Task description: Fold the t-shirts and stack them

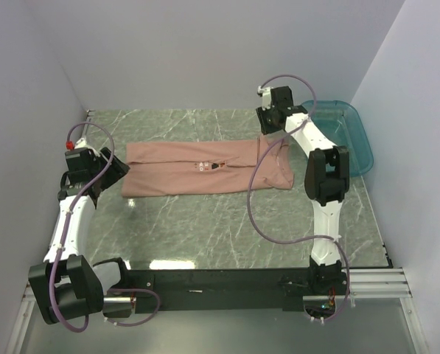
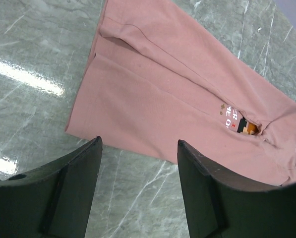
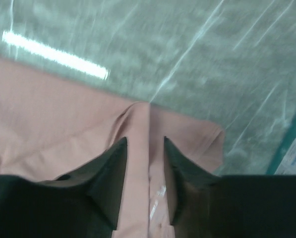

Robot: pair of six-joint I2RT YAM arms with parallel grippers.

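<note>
While the shirt (image 1: pixel 197 168) lies folded lengthwise on the table (image 1: pixel 205 228) (print half hidden), the left gripper (image 2: pixel 138 144) gapes wide at one end. The right gripper (image 3: pixel 144 141), narrowly parted, hovers over a crease at the other.

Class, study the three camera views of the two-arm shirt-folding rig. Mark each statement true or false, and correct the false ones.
1. The t-shirt lies on the table as a long strip, its sides folded in. True.
2. The teal bin stands at the table's left side. False: it stands at the far right corner.
3. The left gripper is open and holds nothing. True.
4. The t-shirt lies inside the teal bin. False: it lies on the table, outside the bin.
5. The chest print shows in full. False: folded cloth hides part of it, so only a few letters and a bit of orange show.
</note>
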